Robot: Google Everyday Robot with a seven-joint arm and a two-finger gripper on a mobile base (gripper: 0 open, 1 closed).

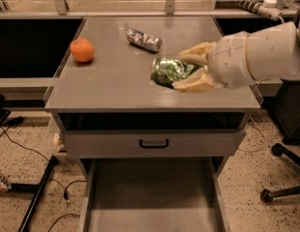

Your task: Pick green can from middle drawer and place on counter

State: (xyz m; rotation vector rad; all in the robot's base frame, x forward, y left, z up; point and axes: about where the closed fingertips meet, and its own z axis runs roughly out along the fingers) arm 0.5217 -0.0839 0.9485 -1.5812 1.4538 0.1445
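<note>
The green can [168, 71] lies sideways between the cream fingers of my gripper [181, 72], which is shut on it. It is held over the right middle of the grey counter [116, 81], well above the surface. The white arm reaches in from the right. The middle drawer [150, 197] is pulled out at the bottom, its grey floor bare.
An orange [82, 50] sits at the counter's left. A silver-and-blue can [144, 39] lies on its side near the back middle. A closed drawer front with a black handle [154, 143] is below the counter. A chair base [285, 187] stands at right; cables lie on the floor at left.
</note>
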